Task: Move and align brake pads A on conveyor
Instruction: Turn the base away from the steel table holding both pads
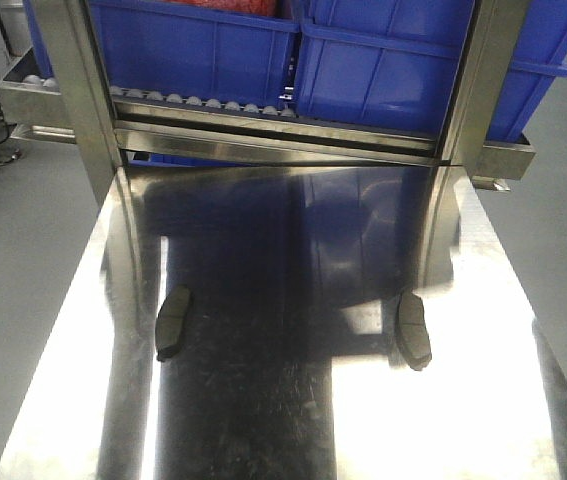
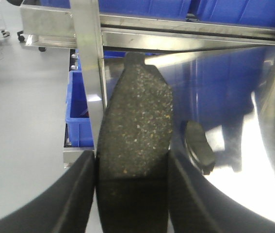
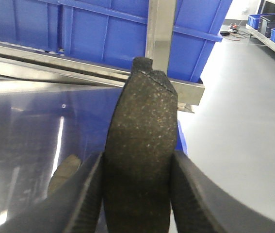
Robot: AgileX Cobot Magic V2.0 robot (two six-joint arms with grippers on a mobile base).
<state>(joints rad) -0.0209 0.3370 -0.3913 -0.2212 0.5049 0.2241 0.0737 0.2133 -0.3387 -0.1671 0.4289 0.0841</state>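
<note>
Two brake pads A lie flat on the shiny steel table (image 1: 293, 420), one at the left (image 1: 173, 322) and one at the right (image 1: 413, 330). My left gripper (image 2: 131, 158) is shut on a third dark speckled pad (image 2: 136, 111), held lengthwise over the table's left edge, and the left lying pad (image 2: 199, 145) shows just to its right. My right gripper (image 3: 137, 158) is shut on a fourth pad (image 3: 142, 121) over the table's right edge, with the right lying pad (image 3: 64, 172) to its lower left. The conveyor is out of view. Neither gripper appears in the exterior view.
Large blue bins (image 1: 403, 70) sit on a steel rack with a roller rail (image 1: 203, 100) behind the table. Upright steel posts (image 1: 78, 100) (image 1: 473, 90) flank the table's far end. A lower blue bin (image 2: 79, 111) stands under the rack. Grey floor (image 3: 244, 121) lies on both sides.
</note>
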